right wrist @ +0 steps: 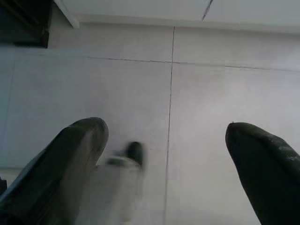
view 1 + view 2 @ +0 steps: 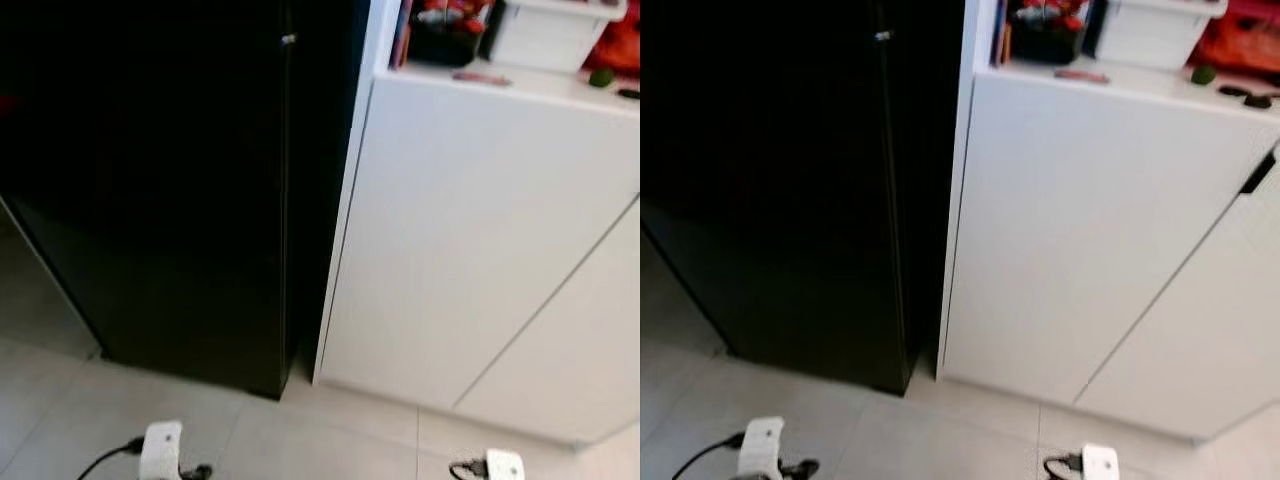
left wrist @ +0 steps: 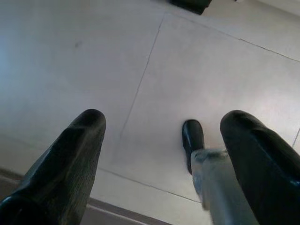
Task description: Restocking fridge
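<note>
Head views: black fridge dead ahead, door closed, standing on the tile floor and just short of the white cabinet on its right side. On the cabinet's top edge: a white bin, something red in a dark container, a small green item; too blurred to identify further. Both wrists low at the frame bottom.

Left wrist view: left gripper hangs over floor tiles, jaws spread, nothing between them. Robot's own foot below.

Right wrist view: right gripper same, jaws apart and empty, fridge corner at floor edge.

Progress: judging by this, 0 items in hand, door unopened. Everything left: fetch stock, open, load.
</note>
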Motion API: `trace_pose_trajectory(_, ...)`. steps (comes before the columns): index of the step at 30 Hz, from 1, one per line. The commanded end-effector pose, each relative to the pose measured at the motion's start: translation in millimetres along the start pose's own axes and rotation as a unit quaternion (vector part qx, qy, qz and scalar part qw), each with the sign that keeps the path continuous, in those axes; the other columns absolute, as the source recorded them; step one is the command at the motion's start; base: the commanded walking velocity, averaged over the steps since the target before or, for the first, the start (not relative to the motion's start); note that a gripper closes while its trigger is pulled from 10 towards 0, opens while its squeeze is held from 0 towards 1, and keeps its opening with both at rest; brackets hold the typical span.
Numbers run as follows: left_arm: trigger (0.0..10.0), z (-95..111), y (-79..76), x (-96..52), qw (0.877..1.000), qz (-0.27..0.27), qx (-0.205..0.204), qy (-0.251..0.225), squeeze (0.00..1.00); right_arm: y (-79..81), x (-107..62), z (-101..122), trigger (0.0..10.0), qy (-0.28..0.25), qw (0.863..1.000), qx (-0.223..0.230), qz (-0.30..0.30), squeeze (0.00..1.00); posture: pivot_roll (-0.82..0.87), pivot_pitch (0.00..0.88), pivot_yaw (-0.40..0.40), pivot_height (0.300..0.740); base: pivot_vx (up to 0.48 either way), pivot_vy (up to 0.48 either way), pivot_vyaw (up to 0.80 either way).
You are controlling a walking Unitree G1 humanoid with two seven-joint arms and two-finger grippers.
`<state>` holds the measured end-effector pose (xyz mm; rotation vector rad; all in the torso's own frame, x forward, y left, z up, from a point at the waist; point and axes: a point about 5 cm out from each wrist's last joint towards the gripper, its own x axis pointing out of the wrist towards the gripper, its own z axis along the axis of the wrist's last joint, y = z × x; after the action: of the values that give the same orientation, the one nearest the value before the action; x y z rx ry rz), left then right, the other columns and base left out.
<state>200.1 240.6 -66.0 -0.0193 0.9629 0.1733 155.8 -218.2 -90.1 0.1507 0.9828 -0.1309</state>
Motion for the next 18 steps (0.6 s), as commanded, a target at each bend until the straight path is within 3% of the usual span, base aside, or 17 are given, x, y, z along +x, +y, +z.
trace_pose_trajectory(1, 10.0, -1.3, -5.5, 0.6, 1.0, -0.008, 0.0, 0.007, 0.0, -6.9, -2.8, -9.1, 10.0, 0.017, 1.0, -0.005, -0.007, 0.0, 0.03, 0.0, -0.058, 0.74, 0.0, 0.364, -0.65)
trace_pose_trajectory(18, 10.0, -1.7, -6.6, 0.7, 1.0, -0.009, 0.0, 0.008, 0.0, -7.3, -2.9, -8.2, 10.0, 0.015, 1.0, -0.005, -0.001, 0.0, 0.04, 0.0, -0.067, 0.74, 0.0, 0.362, 0.0)
